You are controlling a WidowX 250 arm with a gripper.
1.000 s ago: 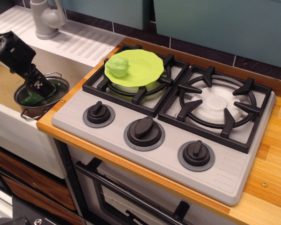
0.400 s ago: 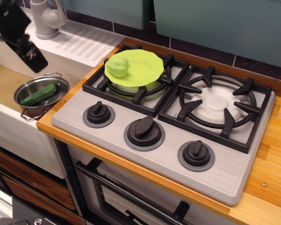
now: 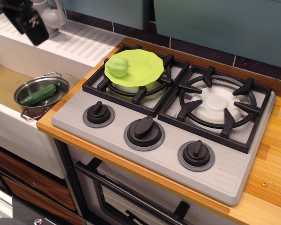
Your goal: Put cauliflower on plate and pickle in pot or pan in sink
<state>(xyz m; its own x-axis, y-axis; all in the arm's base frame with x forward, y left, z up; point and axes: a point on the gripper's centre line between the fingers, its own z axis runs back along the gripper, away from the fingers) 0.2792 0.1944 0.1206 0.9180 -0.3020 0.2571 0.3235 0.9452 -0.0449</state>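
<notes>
The pale green cauliflower (image 3: 117,66) lies on the left part of the lime-green plate (image 3: 143,65), which rests on the stove's back left burner. The dark green pickle (image 3: 38,94) lies inside the small steel pot (image 3: 30,108), which stands in the sink (image 3: 4,82). My black gripper (image 3: 36,37) is raised at the top left, above the drainboard, well clear of the pot and holding nothing. I cannot tell how its jaws stand.
A grey tap (image 3: 49,16) stands on the ribbed drainboard (image 3: 82,42) behind the gripper. The grey stove (image 3: 168,122) has two black burner grates and three black knobs. A wooden counter (image 3: 271,187) runs along the right and front.
The gripper let go of the pickle in the pot and rose up and away to the top left. The pickle now lies in the pot.
</notes>
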